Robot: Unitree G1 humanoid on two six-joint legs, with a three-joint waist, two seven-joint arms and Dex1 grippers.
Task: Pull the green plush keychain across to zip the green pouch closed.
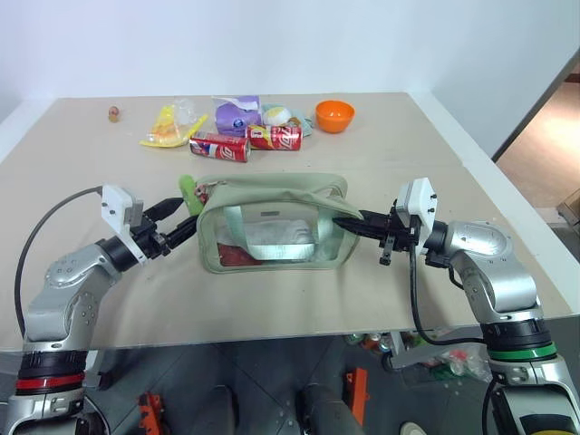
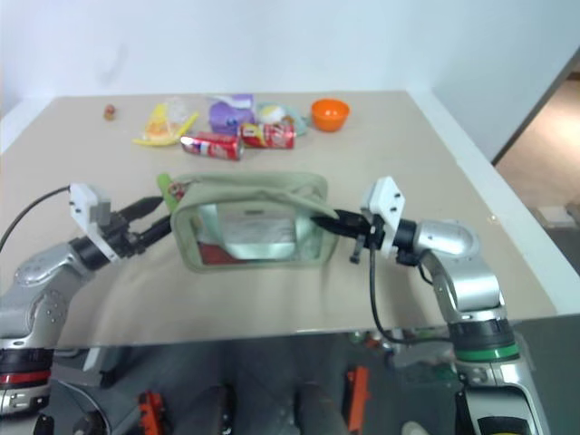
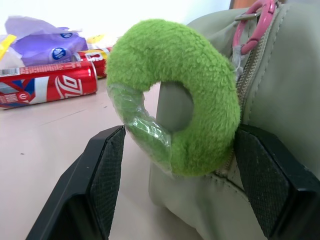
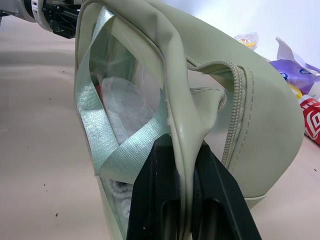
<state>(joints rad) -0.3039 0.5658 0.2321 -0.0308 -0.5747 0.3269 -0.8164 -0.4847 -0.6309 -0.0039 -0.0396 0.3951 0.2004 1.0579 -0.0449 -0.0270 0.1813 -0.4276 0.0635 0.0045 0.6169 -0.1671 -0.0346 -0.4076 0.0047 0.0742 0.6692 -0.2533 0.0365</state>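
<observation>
The green pouch (image 1: 272, 227) stands near the table's front edge, its clear window facing me and its top zipper (image 4: 235, 110) running along the upper edge. The green plush keychain (image 3: 200, 100), a fuzzy ring on a pink clip (image 3: 255, 25), hangs at the pouch's left end (image 1: 188, 192). My left gripper (image 1: 186, 216) is open at that end, its fingers (image 3: 107, 175) standing on either side of the plush without squeezing it. At the pouch's right end my right gripper (image 1: 340, 220) is shut on a fold of the fabric (image 4: 175, 100).
At the back of the table lie two red soda cans (image 1: 220, 146) (image 1: 275, 137), a yellow snack bag (image 1: 168, 127), a purple pack (image 1: 237, 115) and an orange bowl (image 1: 334, 115). A small brown object (image 1: 113, 113) sits at the far left. The table's front edge (image 1: 272, 337) runs just below the pouch.
</observation>
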